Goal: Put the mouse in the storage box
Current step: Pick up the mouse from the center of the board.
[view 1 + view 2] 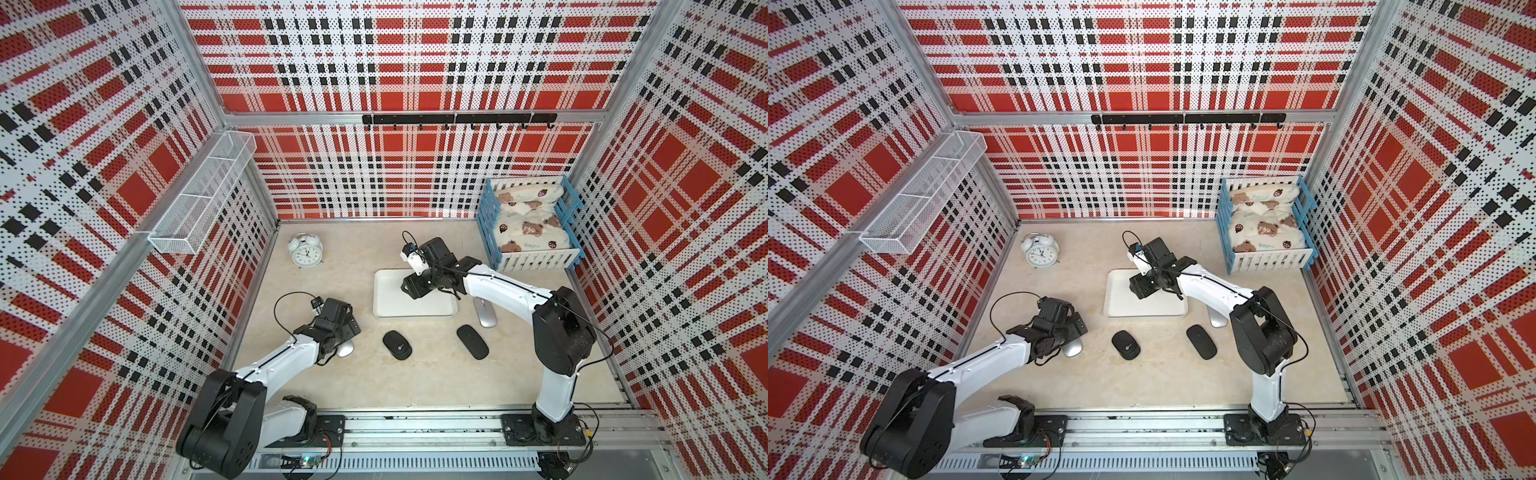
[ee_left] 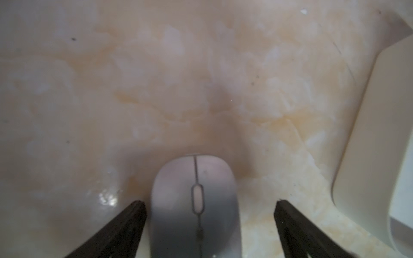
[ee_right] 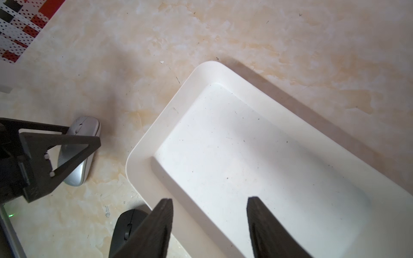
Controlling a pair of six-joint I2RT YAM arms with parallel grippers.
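A silver mouse (image 2: 194, 201) lies on the marble table between the fingers of my open left gripper (image 2: 210, 202); one finger is close to its side, the other stands apart. In both top views this mouse (image 1: 345, 348) (image 1: 1072, 348) peeks out from under the left gripper (image 1: 336, 328). The storage box (image 1: 390, 307) (image 3: 245, 145), a shallow white tray, is empty. My right gripper (image 3: 210, 201) hangs open above it, holding nothing. The right wrist view also shows the silver mouse (image 3: 80, 154) framed by the left gripper's fingers (image 3: 67, 143).
Two black mice (image 1: 397, 345) (image 1: 472, 341) lie in front of the box, and another silver mouse (image 1: 484, 313) is partly under the right arm. An alarm clock (image 1: 306, 250) stands back left, a blue-and-white crate (image 1: 532, 224) back right, and a wire basket (image 1: 203, 195) hangs on the left wall.
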